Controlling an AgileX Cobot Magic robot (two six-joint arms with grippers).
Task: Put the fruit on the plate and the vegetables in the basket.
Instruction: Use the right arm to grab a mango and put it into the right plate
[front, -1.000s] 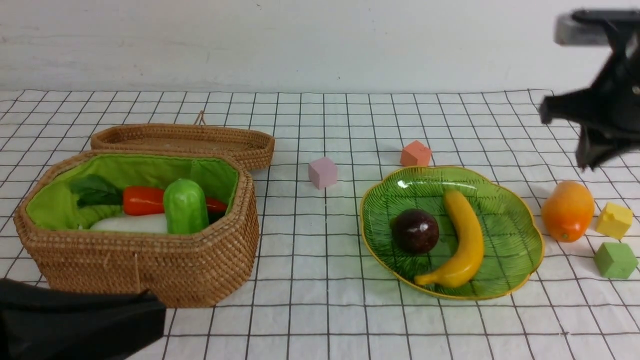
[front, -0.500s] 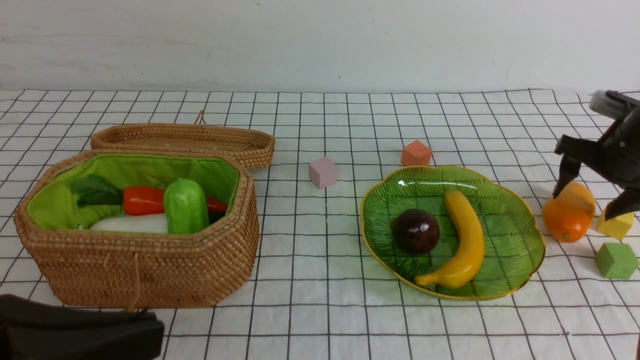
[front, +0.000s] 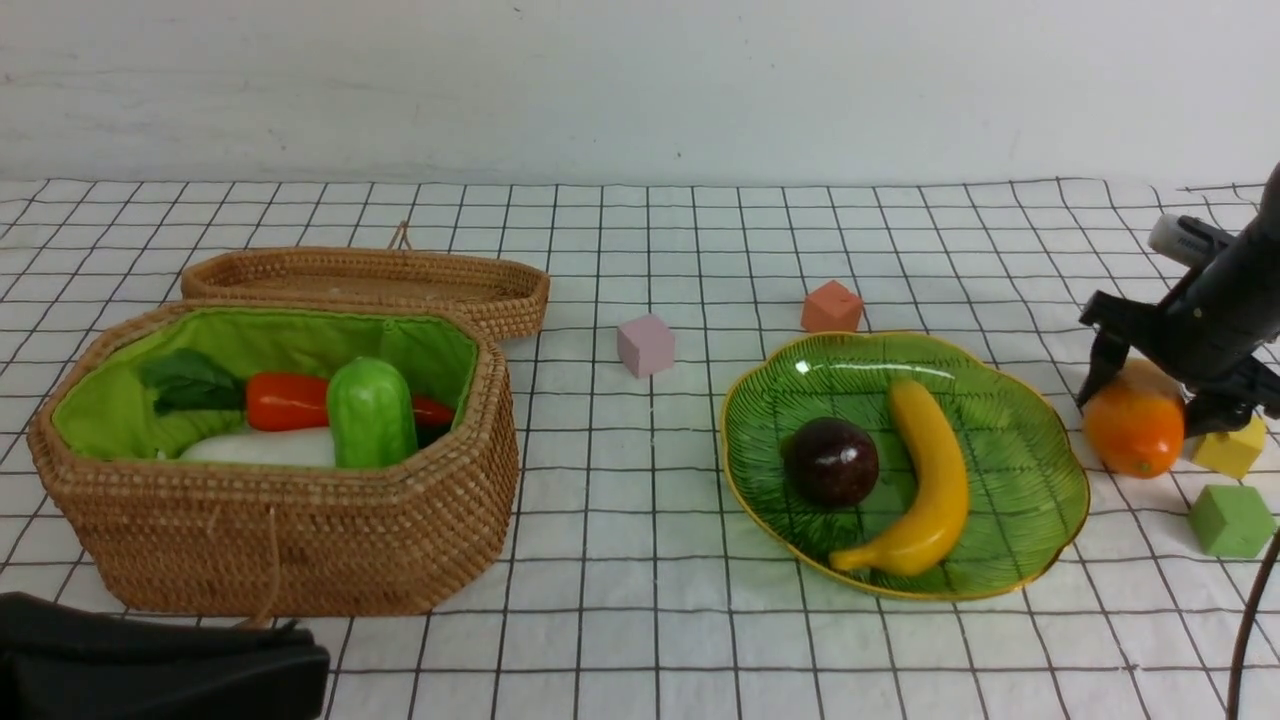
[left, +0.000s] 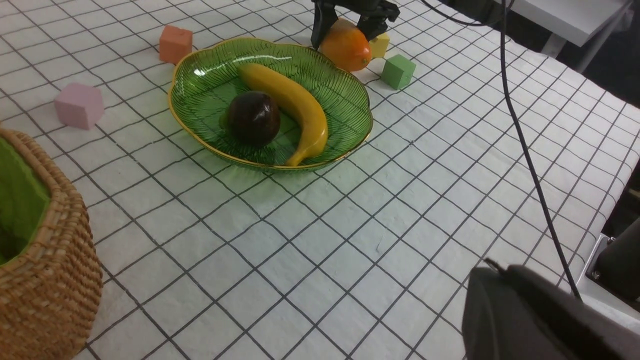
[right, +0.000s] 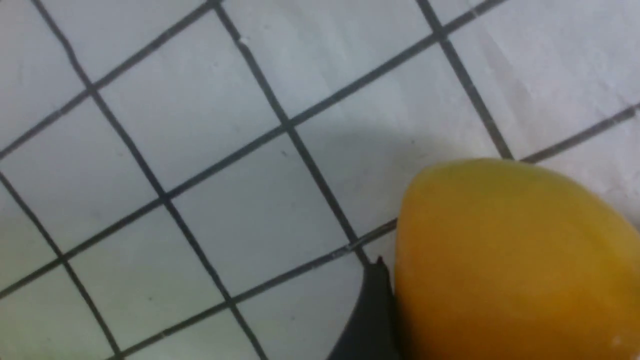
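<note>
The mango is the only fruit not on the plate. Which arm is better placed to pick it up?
The right arm. Its gripper is open with the fingers on either side of the mango, which lies on the cloth right of the plate. The left gripper is held high, near the basket, shut.

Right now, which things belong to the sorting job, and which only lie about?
Job: mango, banana, mangosteen, plate, carrot, radish, gourd, basket.

Lying about: pink cube, orange cube, yellow cube, green cube, wicker lid.
</note>
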